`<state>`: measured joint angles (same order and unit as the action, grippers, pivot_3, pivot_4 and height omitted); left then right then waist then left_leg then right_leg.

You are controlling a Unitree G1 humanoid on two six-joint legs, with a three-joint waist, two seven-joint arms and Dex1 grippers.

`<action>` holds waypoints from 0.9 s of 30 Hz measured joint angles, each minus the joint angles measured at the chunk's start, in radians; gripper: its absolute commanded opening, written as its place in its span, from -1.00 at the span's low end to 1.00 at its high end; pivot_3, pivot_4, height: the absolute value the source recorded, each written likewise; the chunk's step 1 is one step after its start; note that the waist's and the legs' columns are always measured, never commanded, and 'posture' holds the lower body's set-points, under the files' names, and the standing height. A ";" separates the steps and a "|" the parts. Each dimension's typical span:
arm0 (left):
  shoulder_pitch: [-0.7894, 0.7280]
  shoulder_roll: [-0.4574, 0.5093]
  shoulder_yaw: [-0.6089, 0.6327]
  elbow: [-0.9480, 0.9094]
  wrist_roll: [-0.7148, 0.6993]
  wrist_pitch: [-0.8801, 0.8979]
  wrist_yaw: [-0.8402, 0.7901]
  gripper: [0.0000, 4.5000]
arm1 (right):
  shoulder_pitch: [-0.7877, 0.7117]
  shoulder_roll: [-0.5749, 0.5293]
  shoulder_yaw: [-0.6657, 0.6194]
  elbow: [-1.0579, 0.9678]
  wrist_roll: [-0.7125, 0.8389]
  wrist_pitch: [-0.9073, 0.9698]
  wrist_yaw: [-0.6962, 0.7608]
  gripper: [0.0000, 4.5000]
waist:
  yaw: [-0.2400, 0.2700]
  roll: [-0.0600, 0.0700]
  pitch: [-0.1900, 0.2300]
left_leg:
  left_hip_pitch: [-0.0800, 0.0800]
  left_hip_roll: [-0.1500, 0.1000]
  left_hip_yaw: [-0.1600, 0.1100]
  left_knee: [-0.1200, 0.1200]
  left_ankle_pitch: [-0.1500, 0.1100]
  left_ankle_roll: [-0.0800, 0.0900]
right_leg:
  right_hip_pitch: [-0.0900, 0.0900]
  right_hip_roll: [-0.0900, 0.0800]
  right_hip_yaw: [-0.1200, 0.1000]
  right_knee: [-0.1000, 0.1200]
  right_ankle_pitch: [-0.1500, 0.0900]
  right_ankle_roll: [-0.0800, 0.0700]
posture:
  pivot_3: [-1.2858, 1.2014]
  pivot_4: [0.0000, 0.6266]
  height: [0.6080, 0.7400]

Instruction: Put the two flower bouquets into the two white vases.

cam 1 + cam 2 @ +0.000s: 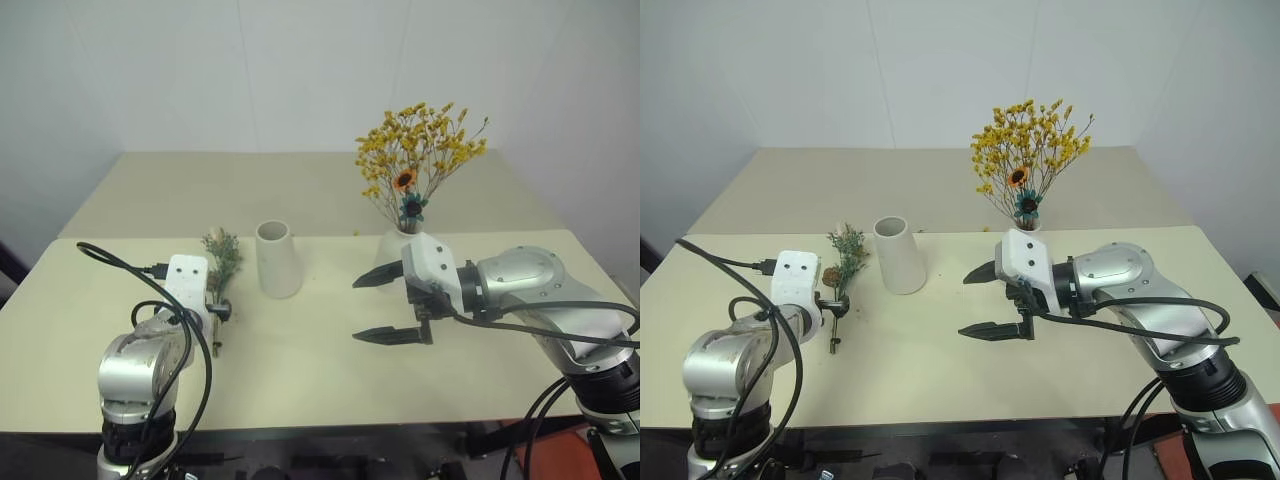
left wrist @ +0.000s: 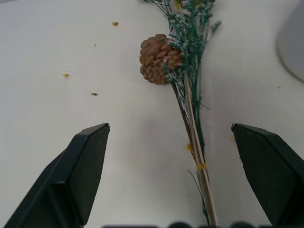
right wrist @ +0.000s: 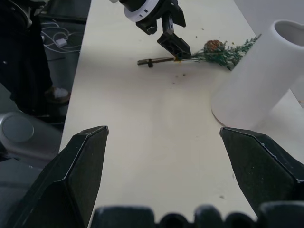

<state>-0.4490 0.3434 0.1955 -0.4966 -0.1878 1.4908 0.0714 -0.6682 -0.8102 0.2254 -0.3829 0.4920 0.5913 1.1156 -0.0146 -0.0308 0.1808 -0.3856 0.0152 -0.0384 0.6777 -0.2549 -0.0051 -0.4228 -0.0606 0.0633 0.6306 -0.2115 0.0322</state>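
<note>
Between the released left hand point(image 2: 168, 178) fingers, the sprig bunch point(image 2: 190, 95); right hand point(image 1: 393, 305) released, empty.

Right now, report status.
Both grippers open: left gripper over green sprig bunch lying on table, right gripper empty. Yellow bouquet already in vase. Tapered vase empty.

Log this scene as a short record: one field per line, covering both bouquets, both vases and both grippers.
yellow bouquet: upright in the round vase, far right of the table
green sprig: lying flat on the table, pine cone at its head
tapered vase: empty, upright, right of the sprig
left gripper: open, fingers either side of the sprig's stems, not gripping
right gripper: open, holding nothing, in front of the round vase
</note>
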 measured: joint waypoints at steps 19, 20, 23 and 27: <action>-0.091 -0.074 0.070 0.200 -0.001 -0.095 -0.062 -0.80 | 0.027 -0.001 -0.008 -0.027 -0.018 0.019 -0.052 1.00 | 0.000 0.000 0.000 | 0.000 0.000 0.000 0.000 0.000 0.000 | 0.000 0.000 0.000 0.000 0.000 0.000 | 0.03 -0.52 1.00; -0.091 -0.074 0.070 0.202 -0.001 -0.094 -0.062 -0.94 | 0.027 -0.001 -0.009 -0.029 -0.018 0.020 -0.054 1.00 | -0.001 0.000 0.000 | 0.000 0.000 0.000 0.000 0.000 0.000 | 0.000 0.000 0.000 0.000 0.000 0.000 | 0.03 -0.52 1.00; -0.093 -0.074 0.072 0.214 0.003 -0.094 -0.061 -0.99 | 0.027 -0.001 -0.009 -0.029 -0.020 0.020 -0.057 1.00 | -0.001 0.000 0.000 | 0.000 0.000 0.000 0.000 0.000 0.000 | 0.000 0.000 0.000 0.000 0.000 0.000 | 0.03 -0.52 1.00; -0.101 -0.074 0.075 0.225 0.009 -0.094 -0.060 -0.99 | 0.027 -0.001 -0.009 -0.029 -0.029 0.020 -0.058 1.00 | -0.001 0.000 0.000 | 0.000 0.000 0.000 0.000 0.000 0.000 | 0.000 0.000 0.000 0.000 0.000 0.000 | 0.03 -0.52 1.00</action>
<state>-0.5500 0.2694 0.2709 -0.2719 -0.1783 1.3967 0.0115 -0.6416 -0.8107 0.2168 -0.4116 0.4629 0.6109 1.0573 -0.0155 -0.0308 0.1808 -0.3858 0.0150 -0.0384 0.6777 -0.2549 -0.0052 -0.4228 -0.0610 0.0632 0.6308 -0.2113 0.0325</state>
